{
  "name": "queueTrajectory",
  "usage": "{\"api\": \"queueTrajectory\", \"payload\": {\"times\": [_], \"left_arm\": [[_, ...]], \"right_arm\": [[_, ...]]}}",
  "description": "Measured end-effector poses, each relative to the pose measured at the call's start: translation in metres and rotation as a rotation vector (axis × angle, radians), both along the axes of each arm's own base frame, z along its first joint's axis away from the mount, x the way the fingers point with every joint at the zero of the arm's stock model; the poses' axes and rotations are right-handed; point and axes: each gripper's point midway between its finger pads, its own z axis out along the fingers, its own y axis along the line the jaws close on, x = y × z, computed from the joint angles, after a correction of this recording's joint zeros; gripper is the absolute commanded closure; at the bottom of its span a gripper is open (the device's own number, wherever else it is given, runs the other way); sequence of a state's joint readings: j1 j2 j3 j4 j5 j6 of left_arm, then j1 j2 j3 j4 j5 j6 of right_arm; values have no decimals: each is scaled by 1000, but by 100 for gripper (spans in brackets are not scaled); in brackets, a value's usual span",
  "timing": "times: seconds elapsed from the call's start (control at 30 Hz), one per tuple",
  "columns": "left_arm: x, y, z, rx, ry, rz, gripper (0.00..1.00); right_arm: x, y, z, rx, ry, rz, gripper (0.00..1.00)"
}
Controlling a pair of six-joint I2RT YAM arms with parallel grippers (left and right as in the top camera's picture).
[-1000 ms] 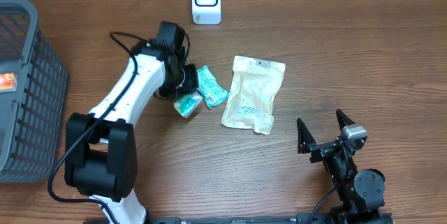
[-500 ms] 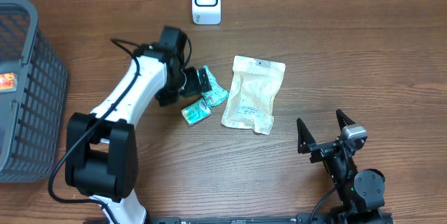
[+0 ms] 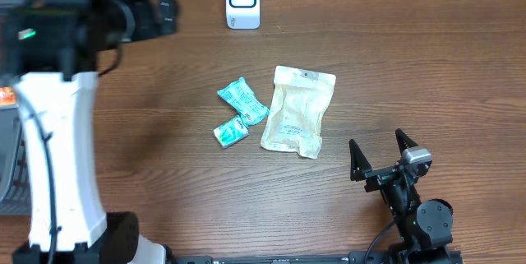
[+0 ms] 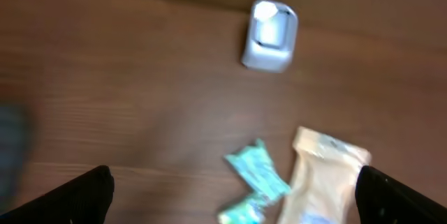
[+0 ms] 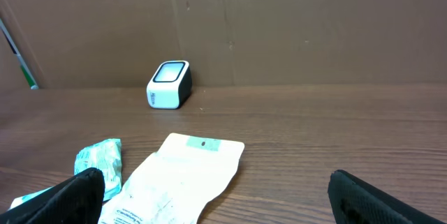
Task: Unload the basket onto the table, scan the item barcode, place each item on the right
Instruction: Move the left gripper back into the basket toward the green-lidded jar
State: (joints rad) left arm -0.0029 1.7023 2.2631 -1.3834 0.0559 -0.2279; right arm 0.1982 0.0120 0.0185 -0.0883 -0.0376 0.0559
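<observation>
left arm has pulled up and away from the teal packets (image 3: 243,99). left gripper (image 3: 163,13) spread, empty. right gripper (image 3: 376,141) spread, idle. packets lie beside the beige pouch (image 3: 297,109), well short of the scanner (image 3: 242,1). risk: a regrasp could pinch both packets, or leave the barcode facing away.

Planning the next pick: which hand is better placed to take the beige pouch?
Probably right: the right hand, open, sits low near the beige pouch; the left hand hangs high, farther away.
</observation>
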Motion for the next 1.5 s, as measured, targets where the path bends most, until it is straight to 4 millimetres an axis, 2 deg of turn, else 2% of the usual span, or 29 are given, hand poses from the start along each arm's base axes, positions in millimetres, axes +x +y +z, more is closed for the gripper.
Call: {"api": "queueTrajectory", "payload": {"times": [0.1,0.3,0.47,0.57,0.67,0.77,0.83,0.9,1.03,1.17,1.27,1.5], "left_arm": [[-16,47,11,46,3,120,0],[-57,157,2,49,83,455,0],[-105,243,1,7,78,773,0],[-133,276,0,-29,66,933,0],[-159,300,-11,-75,84,1064,0],[-176,320,-36,-120,126,1161,0],[-181,331,-59,-143,162,1195,2],[-188,338,-92,-166,231,1222,2],[-211,343,-149,-189,377,1278,0],[-220,359,-169,-143,386,1299,0],[-223,373,-175,-96,365,1295,0],[-215,395,-171,22,317,1190,0]], "right_arm": [[0,0,0,0,0,0,0],[0,0,0,0,1,-1,0],[0,0,0,0,0,0,0],[0,0,0,0,0,0,0],[0,0,0,0,1,-1,0],[0,0,0,0,0,0,0],[0,0,0,0,0,-1,0],[0,0,0,0,0,0,0],[0,0,0,0,0,0,0],[0,0,0,0,0,-1,0],[0,0,0,0,0,0,0],[0,0,0,0,0,-1,0]]}}
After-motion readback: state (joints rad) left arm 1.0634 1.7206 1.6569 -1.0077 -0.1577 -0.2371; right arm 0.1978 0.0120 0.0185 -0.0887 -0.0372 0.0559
